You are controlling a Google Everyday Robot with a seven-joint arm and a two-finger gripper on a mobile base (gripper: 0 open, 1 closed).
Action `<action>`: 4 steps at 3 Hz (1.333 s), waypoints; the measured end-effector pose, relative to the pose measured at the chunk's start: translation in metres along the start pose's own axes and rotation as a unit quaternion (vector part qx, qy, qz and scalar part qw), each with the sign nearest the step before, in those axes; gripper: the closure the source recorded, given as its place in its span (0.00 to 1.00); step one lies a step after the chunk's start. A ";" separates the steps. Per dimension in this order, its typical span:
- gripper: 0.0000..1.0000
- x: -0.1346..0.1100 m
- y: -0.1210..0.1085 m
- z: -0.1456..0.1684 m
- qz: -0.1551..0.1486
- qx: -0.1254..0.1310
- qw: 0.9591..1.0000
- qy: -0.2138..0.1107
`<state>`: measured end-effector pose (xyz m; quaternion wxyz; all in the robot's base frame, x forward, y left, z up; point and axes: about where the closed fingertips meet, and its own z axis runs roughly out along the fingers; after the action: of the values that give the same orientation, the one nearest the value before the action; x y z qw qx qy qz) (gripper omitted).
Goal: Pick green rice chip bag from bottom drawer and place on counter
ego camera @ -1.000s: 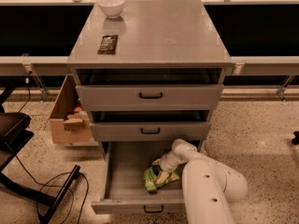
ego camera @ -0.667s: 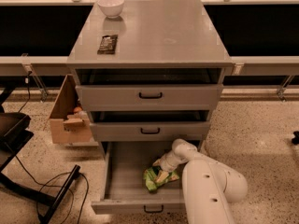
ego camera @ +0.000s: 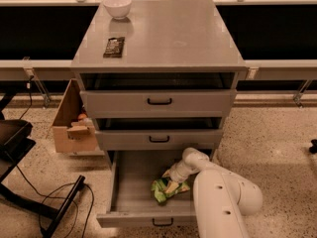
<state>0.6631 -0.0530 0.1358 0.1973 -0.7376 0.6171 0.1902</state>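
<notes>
At the left edge of the frame an open brown cardboard box (ego camera: 74, 128) stands on the floor beside the cabinet. On the flat grey glossy counter (ego camera: 168, 38) in the upper part of the frame lie a flat dark rectangular packet (ego camera: 114, 47) and, behind it, a small white bowl (ego camera: 117, 6). Both are on the left side of the counter, so its right side is free of things. In the lower middle the deep grey metal bottom drawer (ego camera: 131, 182) is pulled out. The small crinkled bright-green rice chip bag (ego camera: 159, 192) lies on the floor of this drawer, toward its right side. The gripper (ego camera: 174, 181) of the thick white robot arm (ego camera: 223, 202) reaches down from the lower right and rests on the top of the bag. Compared with the second before, almost nothing changes: the bag keeps the same place and the gripper stays on it at the same height. Whether the pincer is spread or already pinches the bag, I cannot tell. In my judgement the task is at the grasp step. The bag is not yet lifted, so the lift out of the drawer and the carry up to the counter are still to come.
</notes>
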 end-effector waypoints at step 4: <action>1.00 -0.098 -0.048 -0.198 0.050 0.128 0.986 0.091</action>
<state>0.7014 -0.0671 0.3582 0.2238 -0.6887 0.6878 0.0513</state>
